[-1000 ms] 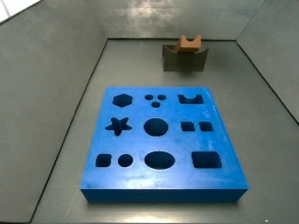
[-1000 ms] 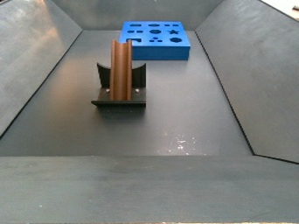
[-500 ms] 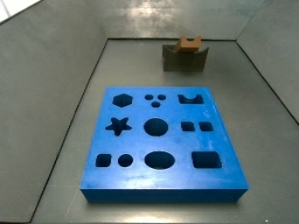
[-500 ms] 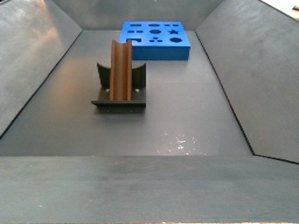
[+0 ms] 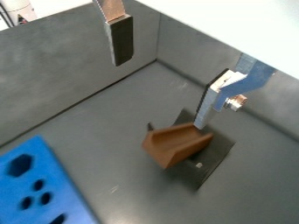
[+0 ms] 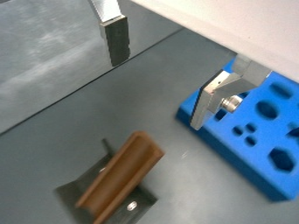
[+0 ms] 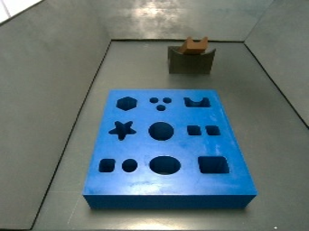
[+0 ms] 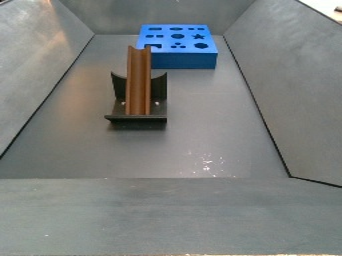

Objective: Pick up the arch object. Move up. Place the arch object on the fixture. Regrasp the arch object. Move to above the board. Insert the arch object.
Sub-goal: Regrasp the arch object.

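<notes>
The arch (image 8: 138,79) leans at a slant in the fixture (image 8: 136,112), nothing touching it, so placing looks done and the regrasp is the step in hand. In both wrist views the gripper (image 5: 176,57) hangs above it with its fingers (image 6: 114,39) spread wide and nothing between them; the arch lies below and a little off the midline between the plates. The board (image 7: 165,148) sits well apart from the fixture, its arch cutout empty. The gripper does not show in either side view. Next, I judge, the gripper must centre over the arch, come down and close on its sides.
</notes>
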You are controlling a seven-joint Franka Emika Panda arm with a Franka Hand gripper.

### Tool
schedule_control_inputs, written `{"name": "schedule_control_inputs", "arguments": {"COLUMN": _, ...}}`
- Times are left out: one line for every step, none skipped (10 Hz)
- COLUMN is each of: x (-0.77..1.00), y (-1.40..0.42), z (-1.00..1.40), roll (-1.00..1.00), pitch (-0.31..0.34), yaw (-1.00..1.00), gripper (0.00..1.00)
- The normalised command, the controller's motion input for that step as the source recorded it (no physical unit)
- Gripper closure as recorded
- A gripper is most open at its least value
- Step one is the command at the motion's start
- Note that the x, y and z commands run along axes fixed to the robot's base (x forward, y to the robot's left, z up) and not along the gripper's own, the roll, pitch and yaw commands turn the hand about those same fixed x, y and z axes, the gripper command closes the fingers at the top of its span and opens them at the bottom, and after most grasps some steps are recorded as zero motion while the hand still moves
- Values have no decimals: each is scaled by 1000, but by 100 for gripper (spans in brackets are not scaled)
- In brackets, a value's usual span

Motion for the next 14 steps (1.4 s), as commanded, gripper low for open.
{"name": "schedule_control_inputs", "arguments": {"x": 2, "y": -20, "z": 11, "roll": 1000, "pitch": 28, "yaw": 35, "gripper": 0}}
{"name": "schedule_control_inputs", "arguments": {"x": 7, "y": -22, "z": 9, "roll": 1000, "pitch": 37, "yaw": 37, "gripper": 0}}
{"name": "schedule_control_inputs", "arguments": {"x": 16, "y": -21, "z": 7, "roll": 1000, "pitch": 42, "yaw": 40, "gripper": 0}}
{"name": "schedule_control_inputs", "arguments": {"x": 30, "y": -25, "z": 1, "roll": 1000, "pitch": 53, "yaw": 43, "gripper": 0}}
{"name": "schedule_control_inputs", "arguments": {"x": 45, "y": -27, "z": 2, "roll": 1000, "pitch": 63, "yaw": 46, "gripper": 0}}
{"name": "schedule_control_inputs", "arguments": {"x": 58, "y": -30, "z": 0, "roll": 1000, "pitch": 77, "yaw": 52, "gripper": 0}}
{"name": "schedule_control_inputs", "arguments": {"x": 71, "y": -31, "z": 1, "roll": 1000, "pitch": 94, "yaw": 58, "gripper": 0}}
{"name": "schedule_control_inputs", "arguments": {"x": 87, "y": -38, "z": -4, "roll": 1000, "pitch": 118, "yaw": 71, "gripper": 0}}
{"name": "schedule_control_inputs", "arguments": {"x": 96, "y": -41, "z": -2, "roll": 1000, "pitch": 141, "yaw": 85, "gripper": 0}}
{"name": "schedule_control_inputs", "arguments": {"x": 98, "y": -44, "z": -3, "roll": 1000, "pitch": 172, "yaw": 113, "gripper": 0}}
{"name": "schedule_control_inputs", "arguments": {"x": 98, "y": -46, "z": -5, "roll": 1000, "pitch": 188, "yaw": 132, "gripper": 0}}
{"name": "schedule_control_inputs", "arguments": {"x": 98, "y": -48, "z": -5, "roll": 958, "pitch": 211, "yaw": 184, "gripper": 0}}
{"name": "schedule_control_inputs", "arguments": {"x": 101, "y": -51, "z": -7, "roll": 769, "pitch": 191, "yaw": 202, "gripper": 0}}
{"name": "schedule_control_inputs", "arguments": {"x": 104, "y": -51, "z": -9, "roll": 516, "pitch": 154, "yaw": 225, "gripper": 0}}
